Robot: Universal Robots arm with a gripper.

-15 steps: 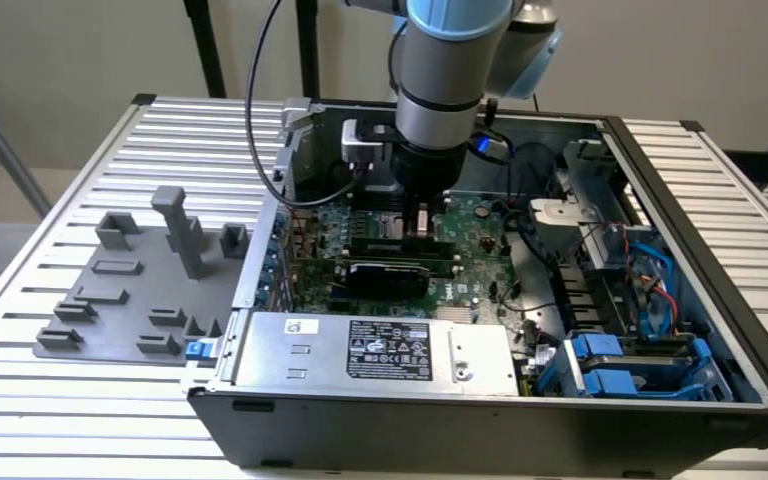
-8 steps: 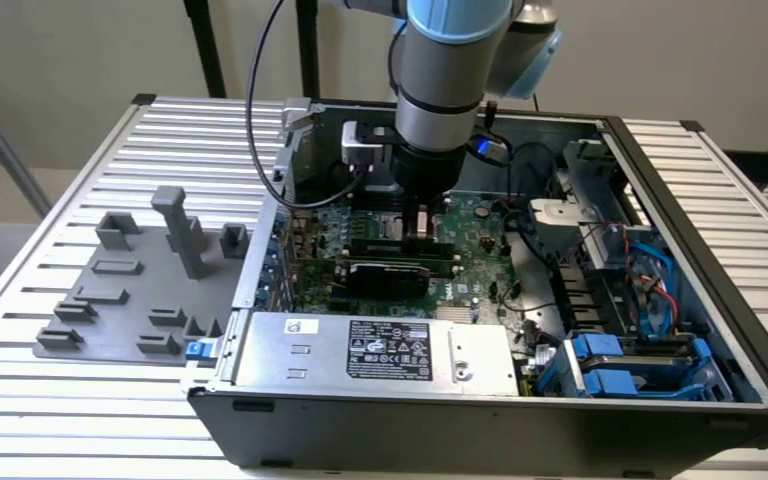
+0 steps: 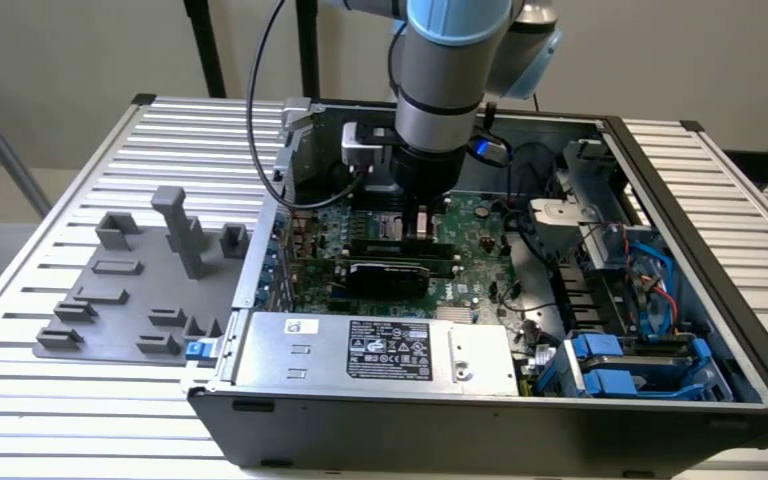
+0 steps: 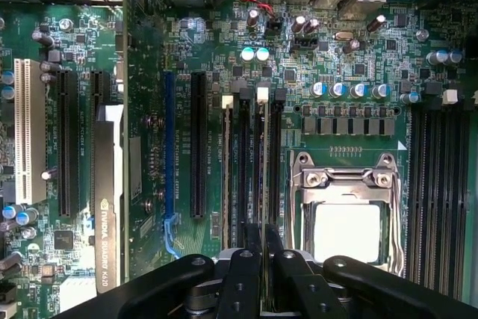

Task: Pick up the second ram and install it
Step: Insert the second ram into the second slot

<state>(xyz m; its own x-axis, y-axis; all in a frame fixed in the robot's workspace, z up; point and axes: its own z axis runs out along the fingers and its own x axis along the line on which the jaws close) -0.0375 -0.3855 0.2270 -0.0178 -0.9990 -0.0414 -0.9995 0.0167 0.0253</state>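
Observation:
My gripper (image 3: 419,222) reaches down into the open computer case, right over the memory slots (image 4: 252,177) beside the CPU socket (image 4: 346,214). In the wrist view its two black fingers (image 4: 249,274) stand close together, shut on the second ram (image 4: 263,184). I see this thin stick edge-on, running along one of the slots, with a white latch (image 4: 263,95) at its far end. Whether it is fully seated I cannot tell. Another pale strip (image 4: 228,177) lies in a neighbouring slot with its own white latch.
The green motherboard (image 3: 471,255) carries a graphics card (image 3: 384,272) and black expansion slots (image 4: 197,147). A power supply (image 3: 377,350) fills the case front, with blue drive bays (image 3: 624,370) at the exterior view's right. Grey holder blocks (image 3: 137,290) sit on the slatted table to the left.

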